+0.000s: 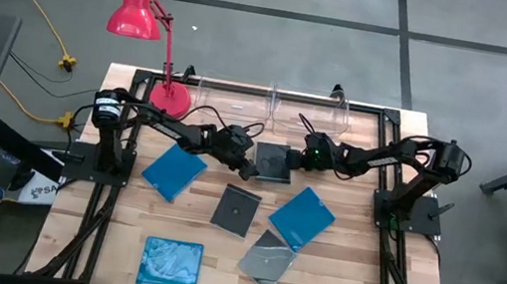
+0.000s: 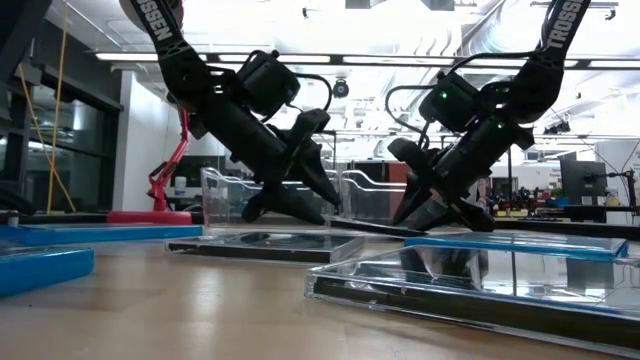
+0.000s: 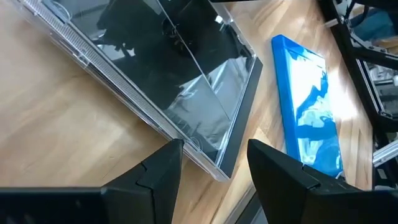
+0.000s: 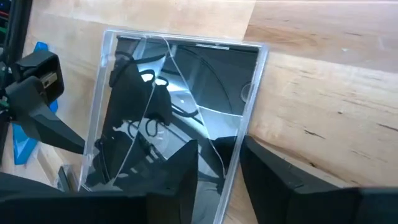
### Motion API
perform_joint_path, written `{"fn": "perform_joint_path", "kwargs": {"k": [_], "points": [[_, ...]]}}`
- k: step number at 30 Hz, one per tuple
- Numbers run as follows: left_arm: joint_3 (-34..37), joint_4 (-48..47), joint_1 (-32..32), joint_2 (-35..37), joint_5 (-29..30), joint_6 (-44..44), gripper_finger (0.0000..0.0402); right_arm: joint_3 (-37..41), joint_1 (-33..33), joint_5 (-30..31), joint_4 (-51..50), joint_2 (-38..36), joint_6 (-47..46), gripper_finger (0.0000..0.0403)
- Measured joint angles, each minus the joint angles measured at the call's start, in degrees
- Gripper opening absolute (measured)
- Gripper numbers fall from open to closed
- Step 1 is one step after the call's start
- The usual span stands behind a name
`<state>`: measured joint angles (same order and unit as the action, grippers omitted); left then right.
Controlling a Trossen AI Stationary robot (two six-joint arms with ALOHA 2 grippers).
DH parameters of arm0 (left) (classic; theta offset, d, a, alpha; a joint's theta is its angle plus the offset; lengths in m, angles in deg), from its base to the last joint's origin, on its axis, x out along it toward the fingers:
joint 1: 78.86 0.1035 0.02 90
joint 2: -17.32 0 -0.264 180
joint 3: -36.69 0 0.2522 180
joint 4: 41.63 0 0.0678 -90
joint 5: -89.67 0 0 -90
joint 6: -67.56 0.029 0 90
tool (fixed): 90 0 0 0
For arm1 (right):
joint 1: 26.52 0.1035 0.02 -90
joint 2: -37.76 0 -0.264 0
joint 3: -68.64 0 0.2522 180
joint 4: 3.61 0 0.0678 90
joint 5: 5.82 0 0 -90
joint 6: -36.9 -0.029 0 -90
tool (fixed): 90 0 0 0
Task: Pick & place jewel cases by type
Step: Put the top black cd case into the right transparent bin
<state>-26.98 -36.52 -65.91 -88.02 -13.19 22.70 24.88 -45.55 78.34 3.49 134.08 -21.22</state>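
A dark smoky jewel case is tilted, its left side raised off the wooden table, between my two grippers. My left gripper is open at the case's near left corner. That corner sits in the gap between the fingers and looks apart from both. My right gripper comes from the right at a downward slant. Its fingers stand close on either side of the case's right edge. The case's lid mirrors the arms. My right gripper has the case's right edge, near one corner, between its two fingers. It comes slanting down from the table's right, with one finger over the lid and the other outside the edge. I cannot tell whether the fingers touch the case, which is tilted.
Blue cases lie at the left, the right and the near left. Two more dark cases lie in the middle. Clear bins stand along the far edge beside a red lamp.
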Motion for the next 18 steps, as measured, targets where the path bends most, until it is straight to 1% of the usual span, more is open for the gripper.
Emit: {"fn": "perform_joint_path", "kwargs": {"k": [5, 11, 15, 18], "points": [[0.0, 0.0, -0.1, 0.0, -0.1, -0.2, 0.0182, 0.0, 0.0, 0.0, 0.0, 0.0, 0.2, 0.0088], [0.0, -0.2, -0.2, 0.1, -0.4, -0.2, 0.0182, 0.0, 0.0, -0.2, 0.1, 0.0, 1.4, 0.0040], [0.0, -2.4, -0.2, 0.1, -0.3, 0.4, 0.0182, 0.0, 0.0, -1.0, 0.5, 0.0, 1.6, 0.0010], [-0.1, -4.6, -0.2, 0.2, 0.4, 1.4, 0.0182, 0.0, 0.0, -1.5, 0.5, 0.0, 1.7, 0.0004]]}}
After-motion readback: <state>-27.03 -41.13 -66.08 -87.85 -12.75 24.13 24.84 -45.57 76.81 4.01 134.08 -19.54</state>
